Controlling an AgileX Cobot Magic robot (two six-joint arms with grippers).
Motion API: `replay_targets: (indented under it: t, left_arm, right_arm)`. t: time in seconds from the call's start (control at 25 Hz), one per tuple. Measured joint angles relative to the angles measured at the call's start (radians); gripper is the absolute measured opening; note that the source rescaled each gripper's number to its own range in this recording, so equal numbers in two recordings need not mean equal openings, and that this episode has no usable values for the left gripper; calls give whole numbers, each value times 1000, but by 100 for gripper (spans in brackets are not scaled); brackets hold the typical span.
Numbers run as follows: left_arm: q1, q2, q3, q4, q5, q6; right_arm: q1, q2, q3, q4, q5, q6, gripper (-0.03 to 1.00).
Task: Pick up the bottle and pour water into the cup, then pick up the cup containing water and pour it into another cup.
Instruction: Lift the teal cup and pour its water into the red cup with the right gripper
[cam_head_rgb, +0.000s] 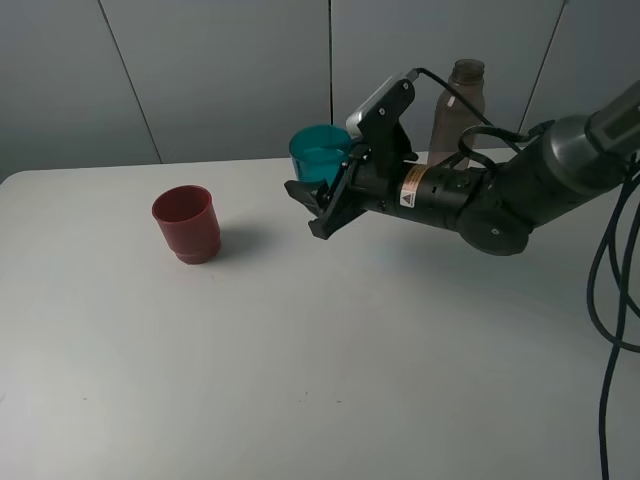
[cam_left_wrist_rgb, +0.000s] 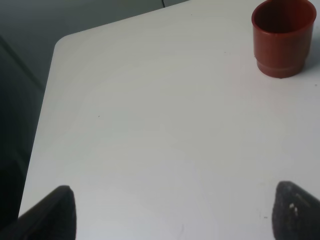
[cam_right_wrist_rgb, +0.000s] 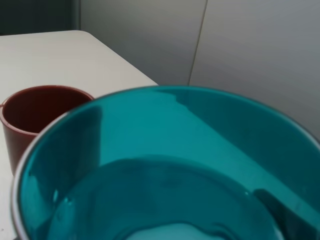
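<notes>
One teal cup (cam_head_rgb: 318, 150) is the thing to look at. In the high view it is upright, toward the back of the white table (cam_head_rgb: 330, 380). Its mouth faces up. The right wrist view looks down into the teal cup (cam_right_wrist_rgb: 165, 165), which fills most of that picture. A pale, shiny patch lies at its bottom.

The right gripper (cam_head_rgb: 305, 210) is right at the cup. Its two dark fingers (cam_head_rgb: 306, 196) show at about 6 o'clock from the cup and point toward 8 o'clock. They hide the cup's lower part. Almost no gap is left between the two tips. I cannot tell if the fingers squeeze the cup, or if the cup rests on the table.

The red cup (cam_head_rgb: 186, 222) stands upright at about 8 o'clock from the teal cup, well apart from it. The bottle (cam_head_rgb: 458, 105) stands at the back, between 2 and 3 o'clock from the teal cup, behind the right arm (cam_head_rgb: 480, 195). No cap is on the bottle's neck.

The left gripper (cam_left_wrist_rgb: 175, 215) hangs over bare table with its fingers wide apart and nothing between them. The red cup (cam_left_wrist_rgb: 282, 40) is far from it.
</notes>
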Motion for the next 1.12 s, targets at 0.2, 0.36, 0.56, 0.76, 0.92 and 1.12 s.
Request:
replay_targets:
  t: [0.2, 0.36, 0.56, 0.76, 0.92, 1.12]
  left_arm:
    - [0, 0, 0, 0, 0, 0]
    - [0, 0, 0, 0, 0, 0]
    - [0, 0, 0, 0, 0, 0]
    - [0, 0, 0, 0, 0, 0]
    - [0, 0, 0, 0, 0, 0]
    - [0, 0, 0, 0, 0, 2]
  right_arm:
    - [45, -24, -98, 27, 169, 57, 3]
    - [63, -24, -181, 31, 216, 70, 3]
    - [81, -1, -292, 46, 273, 111, 3]
    - [105, 78, -417, 54, 321, 138, 3]
    - [128, 159, -560, 57, 425, 152, 3]
    - [150, 256, -708, 57, 468, 159, 3]
